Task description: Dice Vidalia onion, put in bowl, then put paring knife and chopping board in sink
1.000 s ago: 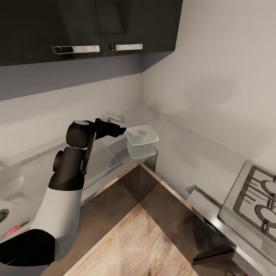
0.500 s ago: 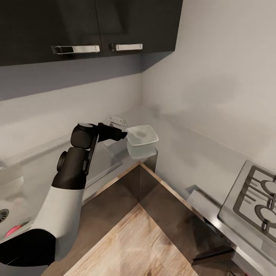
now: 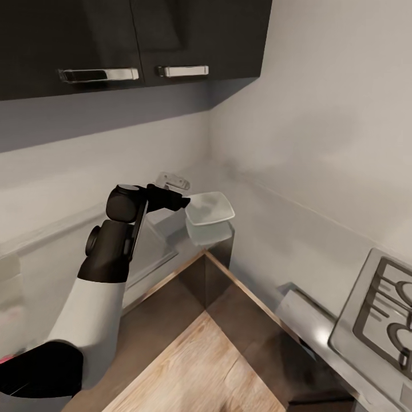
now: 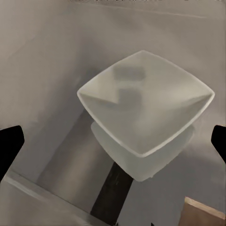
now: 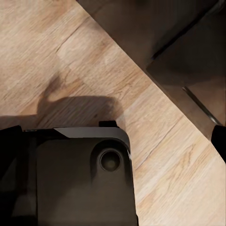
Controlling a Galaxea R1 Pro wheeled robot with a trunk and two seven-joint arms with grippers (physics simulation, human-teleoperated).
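The white square-ish bowl [image 3: 209, 208] sits on the grey countertop [image 3: 163, 237] in the corner, right at the counter's end. My left arm reaches over the counter, and my left gripper [image 3: 178, 201] hovers just beside the bowl's near rim. In the left wrist view the bowl [image 4: 146, 101] lies between the two dark fingertips [image 4: 10, 146], which stand wide apart with nothing held. My right gripper [image 5: 114, 139] hangs open over the wooden floor and my own dark base. The onion, board and knife are out of view, apart from a pink sliver [image 3: 3, 359] at the picture's edge.
Dark upper cabinets [image 3: 143, 40] with bar handles hang over the counter. A small grey metal fitting [image 3: 173, 181] lies by the wall behind the bowl. A steel hob [image 3: 389, 309] stands at the right. Wooden floor [image 3: 194, 366] fills the corner between the counters.
My left arm stretched forward, bringing the gripper up to the bowl's rim. The whole picture then shifted slightly, so the camera moved; the bowl has not moved.
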